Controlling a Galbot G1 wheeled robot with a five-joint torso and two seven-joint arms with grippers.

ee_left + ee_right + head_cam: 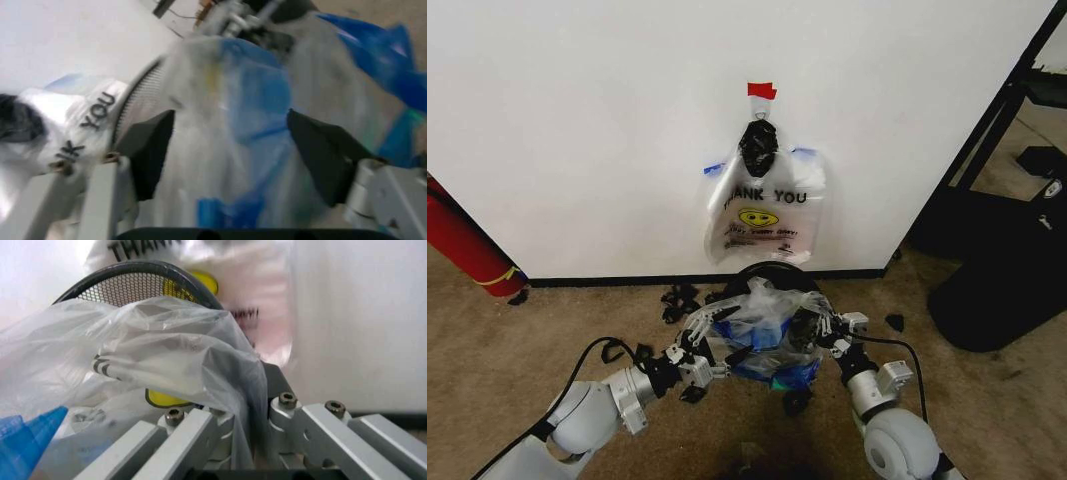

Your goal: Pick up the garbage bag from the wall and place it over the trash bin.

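The left gripper point(710, 338) stands with its jaws spread wide, the garbage bag point(772, 335) bulging between its pads point(148, 150) without being clamped; the right gripper point(819, 332), just across the bag from it, is pinched tight on a fold of the film, as the right wrist view shows. The bag sits bunched between the two grippers, over the trash bin point(772, 272), whose mesh rim shows just beyond the right gripper's fingers; farther beyond, on the wall point(577, 120), hangs the bunch of bags point(762, 205) under its black knot and red tape. To do this step well, I judge the left gripper should close on the near edge of the bag's mouth; then both should draw apart to open the film wider than the rim, and lower evenly; a one-sided pull could drag the light bin or tear the plastic.
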